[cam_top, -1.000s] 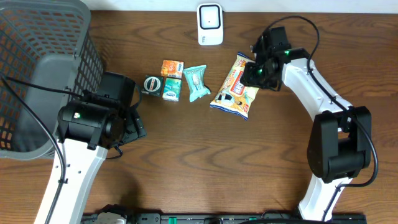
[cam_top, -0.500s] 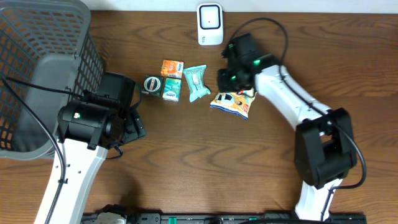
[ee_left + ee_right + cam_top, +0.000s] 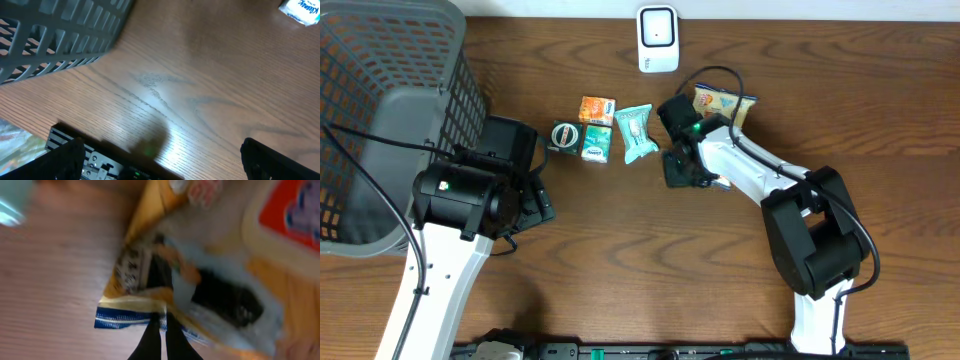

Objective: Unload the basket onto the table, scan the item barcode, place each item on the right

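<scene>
While right gripper [image 3: 164, 319] pinches snack bag [image 3: 220, 275], scanner [image 3: 658, 40] near

"Kleenex" on white packet [image 3: 301, 10]; snack bag [image 3: 210, 275] print blurred, unreadable

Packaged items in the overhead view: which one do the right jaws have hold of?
The yellow-orange snack bag, just right of the white scanner. The right gripper is shut on its edge, while the teal packet, orange box and green box lie free.
</scene>
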